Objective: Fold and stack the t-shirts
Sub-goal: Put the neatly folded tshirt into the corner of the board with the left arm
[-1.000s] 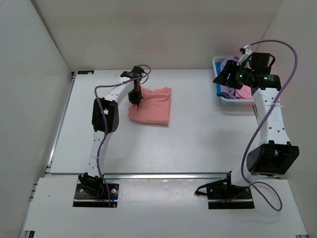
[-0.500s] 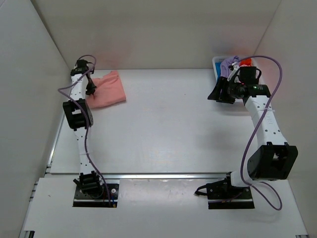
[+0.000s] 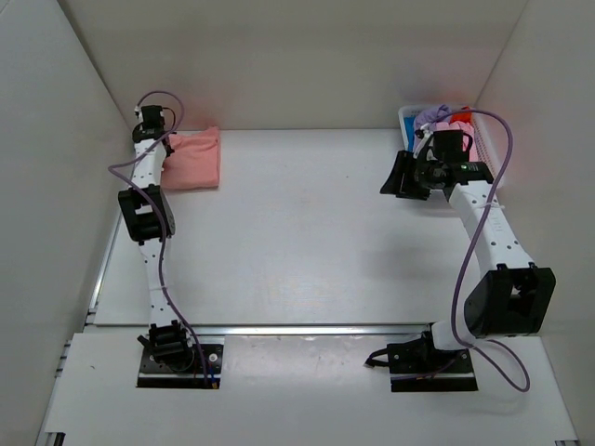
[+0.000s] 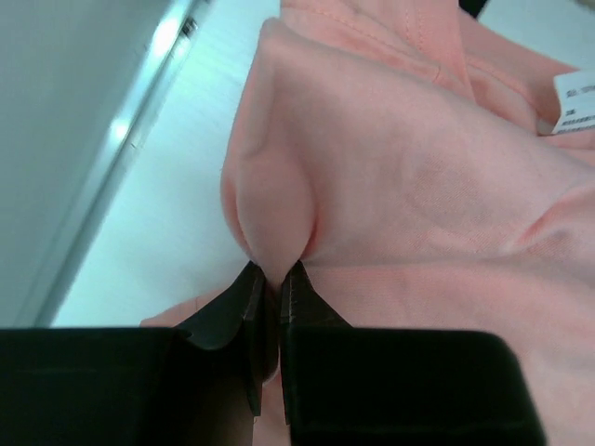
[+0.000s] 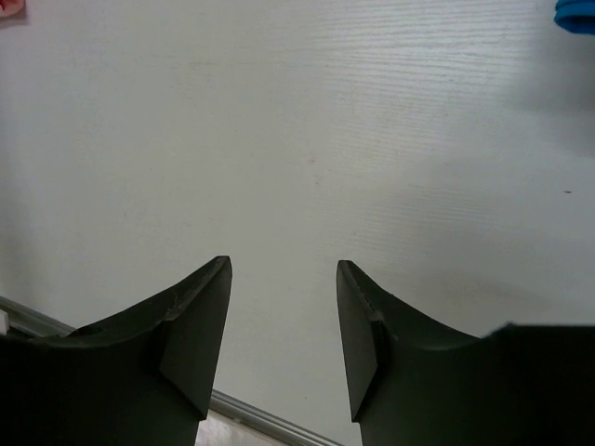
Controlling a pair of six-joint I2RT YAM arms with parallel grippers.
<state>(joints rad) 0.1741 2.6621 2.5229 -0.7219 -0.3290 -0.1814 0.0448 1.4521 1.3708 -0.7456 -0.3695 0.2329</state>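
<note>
Left claw (image 4: 270, 272) pinching salmon-pink t-shirt (image 4: 418, 204) fold bulging beyond its tips, right claw (image 5: 284, 269) parted, empty

Tag (image 4: 576, 100) on salmon-pink t-shirt (image 4: 418, 195): print illegible.

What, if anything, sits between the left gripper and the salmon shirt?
Nothing visible. The left gripper is shut on a pinched fold of the salmon-pink shirt, which lies at the far-left corner of the table.
</note>
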